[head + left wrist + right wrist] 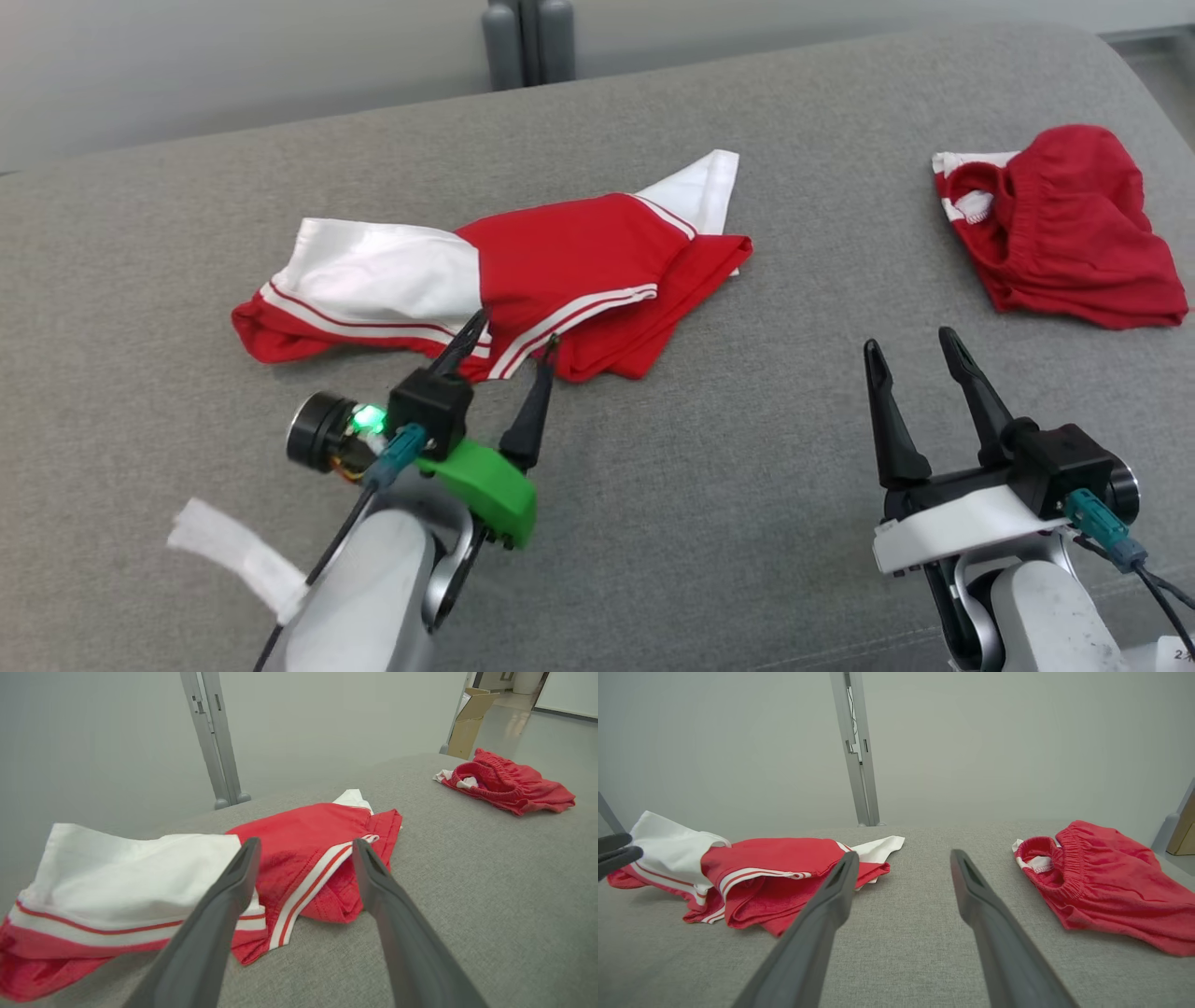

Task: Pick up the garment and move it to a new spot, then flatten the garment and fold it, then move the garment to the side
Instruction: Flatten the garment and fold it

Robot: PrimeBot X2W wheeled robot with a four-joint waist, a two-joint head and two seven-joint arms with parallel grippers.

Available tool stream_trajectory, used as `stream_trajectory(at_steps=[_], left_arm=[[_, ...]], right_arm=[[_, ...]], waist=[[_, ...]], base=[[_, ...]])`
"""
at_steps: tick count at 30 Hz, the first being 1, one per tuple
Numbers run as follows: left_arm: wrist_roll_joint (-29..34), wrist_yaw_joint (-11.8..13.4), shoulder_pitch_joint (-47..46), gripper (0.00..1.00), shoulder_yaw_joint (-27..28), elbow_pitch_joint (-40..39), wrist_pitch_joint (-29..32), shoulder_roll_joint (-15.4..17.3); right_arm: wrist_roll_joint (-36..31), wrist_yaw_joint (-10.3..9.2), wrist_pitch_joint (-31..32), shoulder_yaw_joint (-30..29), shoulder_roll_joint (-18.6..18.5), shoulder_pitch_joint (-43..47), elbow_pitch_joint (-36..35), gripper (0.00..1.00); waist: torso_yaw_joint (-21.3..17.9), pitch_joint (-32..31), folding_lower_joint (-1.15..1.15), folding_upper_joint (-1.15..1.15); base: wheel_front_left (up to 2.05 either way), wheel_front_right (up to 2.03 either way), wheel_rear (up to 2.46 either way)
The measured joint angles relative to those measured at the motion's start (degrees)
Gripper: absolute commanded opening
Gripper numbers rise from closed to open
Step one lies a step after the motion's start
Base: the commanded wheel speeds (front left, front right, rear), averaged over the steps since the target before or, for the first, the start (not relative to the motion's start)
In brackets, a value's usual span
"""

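The garment is a red and white striped top lying crumpled on the grey padded surface, left of centre. My left gripper stands open at the garment's near edge, its fingertips over the striped hem with nothing clamped between them. In the left wrist view the garment spreads just beyond the open left gripper. My right gripper is open and empty over bare surface at the lower right. In the right wrist view the open right gripper points between the garment and a second red piece.
A bunched pair of red shorts lies at the far right, apart from the garment, also seen as red shorts. A grey post stands behind the surface's far edge. A cardboard box sits on the floor beyond.
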Motion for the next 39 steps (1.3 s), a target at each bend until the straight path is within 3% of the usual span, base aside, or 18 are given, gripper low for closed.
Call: stream_trajectory(at_steps=[5, 11, 19, 23, 24, 25, 29, 34, 39], left_arm=[[2.0, -0.6, -7.9, 1.00, -5.5, 7.4, 1.3, -0.3], [2.9, -0.6, -14.5, 1.00, -7.6, 17.3, 1.1, -0.4], [3.5, 3.6, -20.0, 1.00, -6.2, 27.9, -0.8, 0.1], [3.3, 4.4, -21.4, 1.00, -5.9, 31.0, -2.3, 0.1], [3.2, 4.4, -21.7, 0.92, -5.9, 31.6, -2.7, 0.1], [3.1, 4.4, -22.0, 0.62, -6.0, 32.1, -3.0, 0.0], [2.4, 4.6, -22.7, 0.00, -6.5, 33.0, -4.6, -0.2], [1.6, 4.6, -23.3, 0.00, -7.1, 31.7, -6.4, -0.3], [-0.3, 5.2, -23.8, 0.00, -6.6, 24.0, -7.0, -0.3]], right_arm=[[0.7, 0.00, 0.0, 0.5, 0.0, -1.2, 0.0, 1.00], [1.8, 0.00, 0.0, 1.2, 0.0, -2.0, 0.0, 1.00], [2.7, -0.01, 0.0, 0.9, 0.0, -2.4, 0.0, 1.00], [3.1, -0.01, 0.0, 1.1, 0.0, -2.4, 0.0, 1.00], [3.1, -0.01, 0.0, 1.1, 0.0, -2.4, 0.0, 1.00], [3.1, -0.01, 0.0, 1.1, 0.0, -2.3, 0.0, 1.00], [3.1, -0.01, 0.0, 1.1, 0.0, -2.3, 0.0, 1.00], [3.1, -0.01, 0.0, 1.1, 0.0, -2.3, 0.1, 1.00], [2.7, -0.01, 0.0, 0.0, 0.0, -1.8, 0.2, 1.00]], waist=[[-3.2, 2.7, 0.00, 0.00], [-7.3, 5.3, 0.00, 0.00], [-11.5, 7.9, 0.00, 0.00], [-12.6, 8.4, 0.00, 0.00], [-12.7, 8.4, 0.00, 0.00], [-12.7, 8.3, 0.00, 0.00], [-12.6, 7.8, 0.00, 0.00], [-12.2, 7.2, 0.00, 0.00], [-11.2, 6.2, 0.00, 0.00]], base=[[0.00, 0.00, 0.00], [0.00, 0.00, 0.00], [0.00, 0.00, 0.00], [0.00, 0.00, 0.00], [0.00, 0.00, 0.00], [0.00, 0.00, 0.00], [0.00, 0.00, 0.00], [0.00, 0.00, 0.00], [0.00, 0.00, 0.00]])
